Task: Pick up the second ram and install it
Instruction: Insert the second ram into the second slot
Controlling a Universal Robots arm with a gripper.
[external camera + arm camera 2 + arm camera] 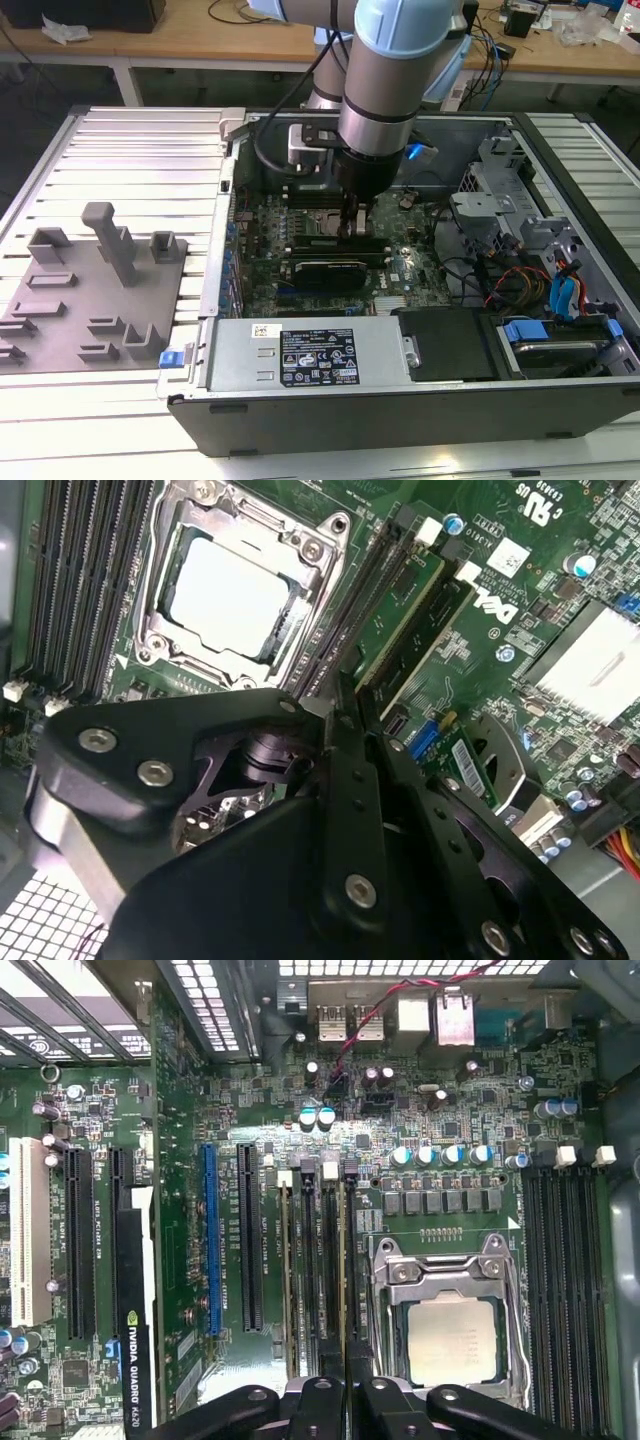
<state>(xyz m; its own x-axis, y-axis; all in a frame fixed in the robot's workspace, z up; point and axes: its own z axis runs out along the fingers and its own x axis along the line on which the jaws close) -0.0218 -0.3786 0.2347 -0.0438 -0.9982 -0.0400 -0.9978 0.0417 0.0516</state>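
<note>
My gripper reaches down into the open computer case onto the motherboard, beside the CPU socket. In the first wrist view the second ram shows edge-on as a thin stick standing in the slot second from the socket. It runs into the narrow gap between my fingers, and my gripper is shut on it. Another green stick sits in a slot two rows over, also seen in the second wrist view. There my gripper has its fingers pressed together over the slots next to the socket.
A grey holder tray lies on the slatted table at the exterior view's left. A black graphics card sits close to the gripper. The power supply, drive cage and loose cables crowd the case.
</note>
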